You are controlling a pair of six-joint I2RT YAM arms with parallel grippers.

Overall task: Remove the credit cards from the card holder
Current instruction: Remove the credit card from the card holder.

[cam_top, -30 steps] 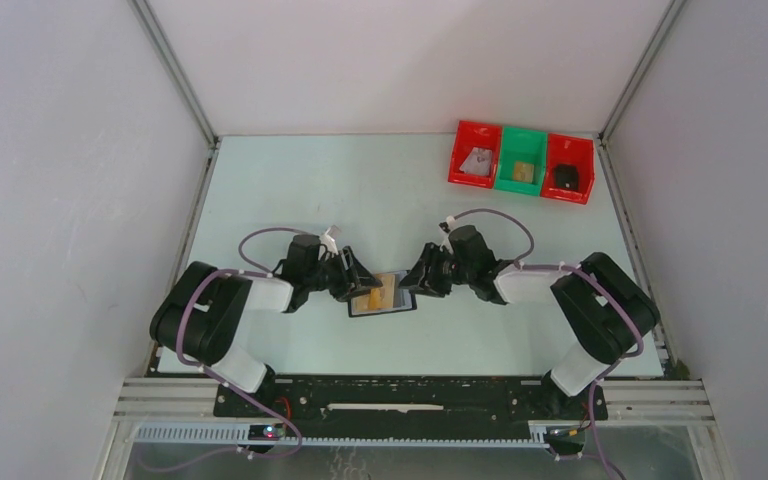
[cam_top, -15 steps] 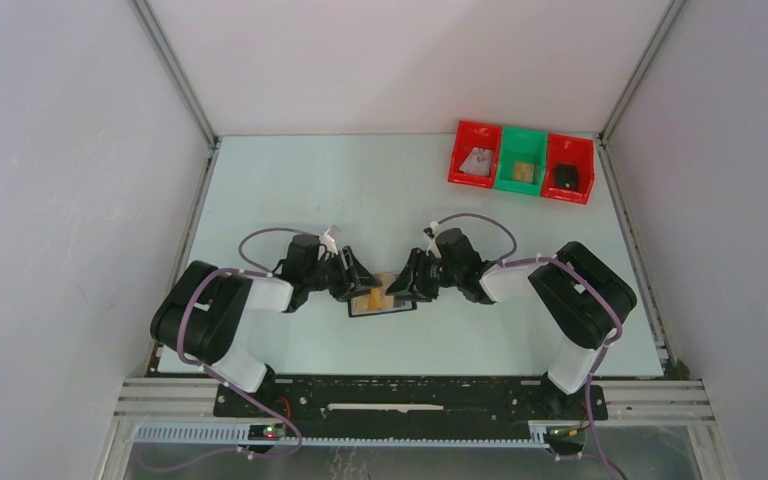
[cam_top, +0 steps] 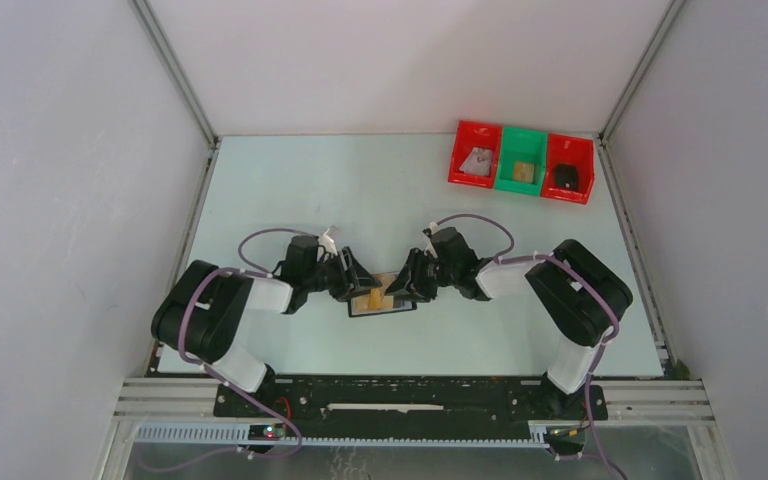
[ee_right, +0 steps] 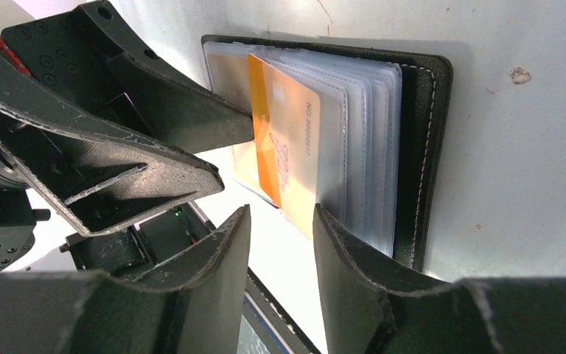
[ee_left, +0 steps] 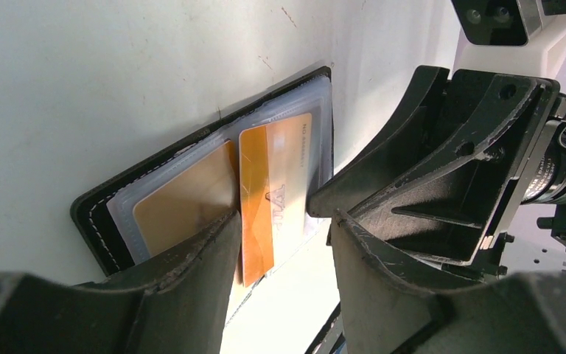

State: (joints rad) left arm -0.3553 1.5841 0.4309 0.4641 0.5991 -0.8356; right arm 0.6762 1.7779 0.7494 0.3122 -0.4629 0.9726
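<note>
The black card holder [cam_top: 382, 308] lies open on the table between my two grippers. It shows in the left wrist view [ee_left: 103, 221] and the right wrist view [ee_right: 420, 147] with clear inner sleeves. An orange-and-cream credit card [ee_left: 276, 177] sticks partly out of a sleeve, also seen in the right wrist view [ee_right: 295, 147]. A tan card [ee_left: 184, 203] sits in the left sleeve. My left gripper [ee_left: 284, 215] is open, one finger resting on the left half. My right gripper [ee_right: 280, 212] is open, its jaws at the protruding card's edge.
Three bins stand at the far right of the table: a red bin [cam_top: 475, 155] holding a silvery card, a green bin [cam_top: 520, 160] holding a tan card, and a red bin [cam_top: 568, 168] holding a dark object. White walls enclose the table on three sides.
My right gripper has moved slightly left over the card holder and now covers its right half. The left gripper and the holder have stayed in place.
</note>
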